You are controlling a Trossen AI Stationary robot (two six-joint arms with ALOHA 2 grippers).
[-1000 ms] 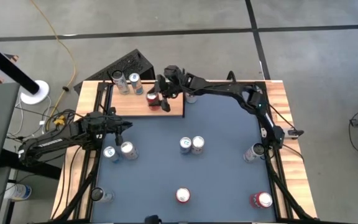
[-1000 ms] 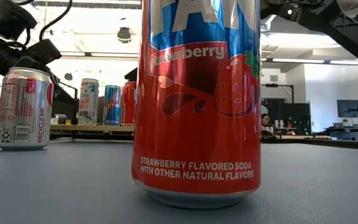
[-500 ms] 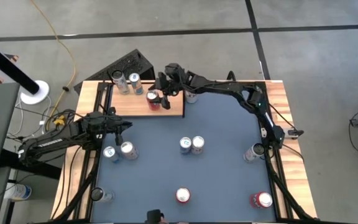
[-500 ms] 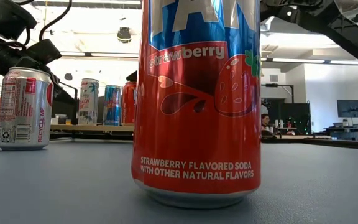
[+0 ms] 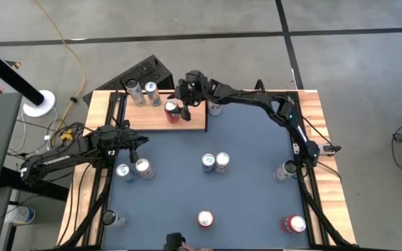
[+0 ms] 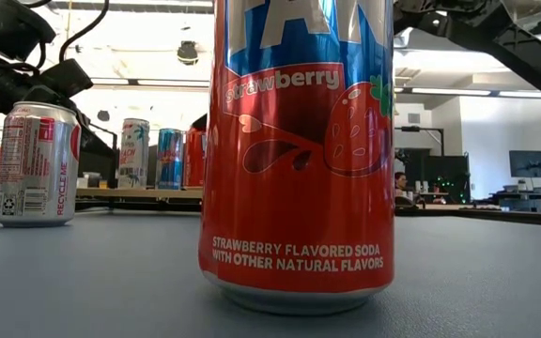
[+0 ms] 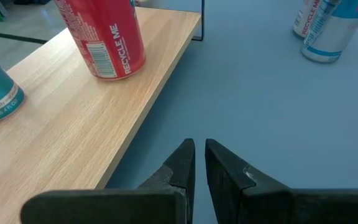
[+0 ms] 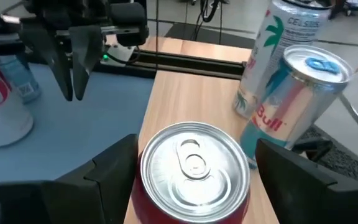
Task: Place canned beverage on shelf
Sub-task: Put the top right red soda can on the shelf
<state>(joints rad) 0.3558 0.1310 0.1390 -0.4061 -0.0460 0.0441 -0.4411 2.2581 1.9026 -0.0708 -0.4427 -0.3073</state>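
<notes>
The shelf [image 5: 160, 117] is a light wood board at the table's far left. A red can [image 5: 174, 111] stands upright on it near its right end, resting on its base [image 7: 114, 68]. My right gripper [image 5: 185, 100] is open. It reaches in from the far right, with one finger on each side of the can's silver top [image 8: 194, 163] and a thin gap on both sides. Two slim cans [image 5: 132, 90] [image 5: 151, 92] stand on the shelf's far left corner. My left gripper [image 7: 199, 155] is shut over the blue tabletop, just in front of the shelf [image 7: 73, 124].
More cans stand on the blue table: two at the left [image 5: 134, 169], two mid-table [image 5: 216, 162], one at the right edge [image 5: 285, 169], and others along the near edge [image 5: 206, 219] [image 5: 294, 224]. The strawberry soda can [image 6: 297, 150] fills the low view. Wooden strips edge the table.
My right gripper has drawn back a little toward the table's far edge, still open. This uncovers the side of the red can, which stays upright in the same place on the shelf.
</notes>
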